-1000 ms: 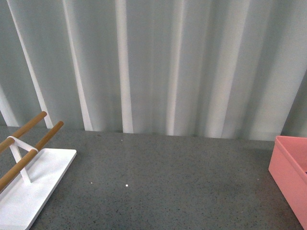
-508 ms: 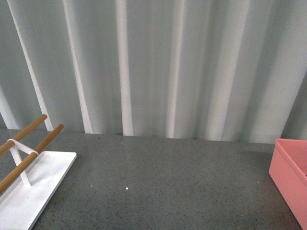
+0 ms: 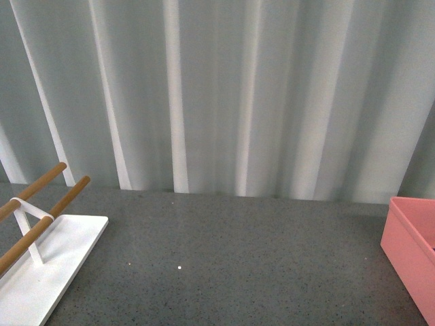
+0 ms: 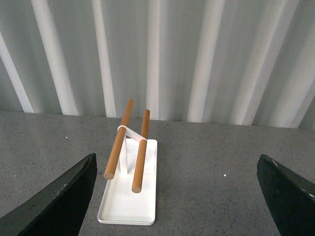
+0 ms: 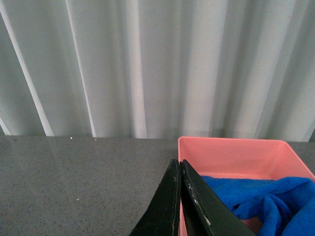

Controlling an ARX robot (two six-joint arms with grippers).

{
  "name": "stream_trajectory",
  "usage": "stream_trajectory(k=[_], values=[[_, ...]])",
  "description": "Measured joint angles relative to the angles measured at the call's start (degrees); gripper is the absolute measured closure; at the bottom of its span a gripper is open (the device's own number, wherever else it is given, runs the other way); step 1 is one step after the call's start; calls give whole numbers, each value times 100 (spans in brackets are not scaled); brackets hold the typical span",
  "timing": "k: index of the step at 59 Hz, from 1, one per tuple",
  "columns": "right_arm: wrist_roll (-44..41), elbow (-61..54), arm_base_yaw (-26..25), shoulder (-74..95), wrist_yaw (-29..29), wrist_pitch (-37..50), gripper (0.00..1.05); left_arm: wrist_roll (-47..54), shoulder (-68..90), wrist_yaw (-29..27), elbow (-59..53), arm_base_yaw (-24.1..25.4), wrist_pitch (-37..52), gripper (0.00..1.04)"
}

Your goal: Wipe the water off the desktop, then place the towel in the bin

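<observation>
- towel (image 5: 261,199) sits bunched inside the bin (image 5: 231,150), seen from the right wrist cam. Part of it is cut off at the frame edge, so can't tell if any cloth hangs over the rim.
- R gripper (image 5: 179,196): jaws pressed together, nothing between them, poised at the bin's near-left wall, above the rim.
- L gripper (image 4: 177,196): jaws spread wide, empty, facing the white rack (image 4: 129,189).
- desktop (image 3: 238,258): no puddle visible in the front cam, only a few light specks. Thin film wouldn't show on this matte surface, so dry = judgement only.
- risk: R fingertips are close to the towel folds; pulling out low could snag terry and drag the cloth out, or knock the bin wall and shift it.
- risk: bin sits at the far right of the desktop in the front cam w/ its edge cropped; can't tell the margin to the table edge.
- surroundings: rack w/ two wooden rods (image 3: 30,204) far left, well apart from the bin. Corrugated wall (image 3: 217,95) behind. Nothing stands between the arms.
</observation>
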Motion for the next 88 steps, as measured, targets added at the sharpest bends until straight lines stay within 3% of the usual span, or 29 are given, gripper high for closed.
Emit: stream_trajectory(k=[43,49,62,88], values=[[4,-7,0,-1805,4,-1759,101,0,0,0,0,0,0,7],[7,-7,0,-2566,17,-2704,101,0,0,-2,0,0,0,7],[26,-7,0,-2765,20,-2752,101,0,-2,0,0,0,0,7],[28,-7,0,-2765,20,-2752,22,0,-4,0,0,0,0,7]])
